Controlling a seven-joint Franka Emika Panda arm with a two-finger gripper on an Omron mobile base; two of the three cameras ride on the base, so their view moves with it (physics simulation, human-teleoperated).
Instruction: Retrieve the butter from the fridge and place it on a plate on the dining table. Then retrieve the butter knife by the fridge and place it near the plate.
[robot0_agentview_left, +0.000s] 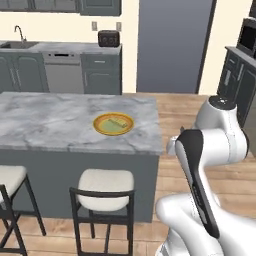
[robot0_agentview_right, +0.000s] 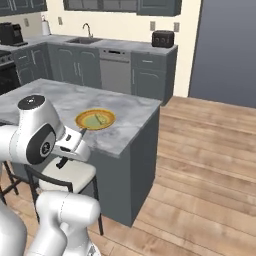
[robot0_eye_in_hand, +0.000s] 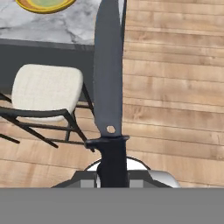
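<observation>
Jaws pinched on the butter knife (robot0_eye_in_hand: 108, 87) by its handle, blade pointing out toward the worktop (robot0_eye_in_hand: 65, 26), so carry it level and lay it flat just at the plate (robot0_agentview_left: 114, 124)'s three o'clock.

(no legible text anywhere)

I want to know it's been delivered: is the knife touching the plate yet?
Apart. In the hand view the knife, gripped by its handle, hangs over floor and table edge; the plate sits clear of its blade.
</observation>
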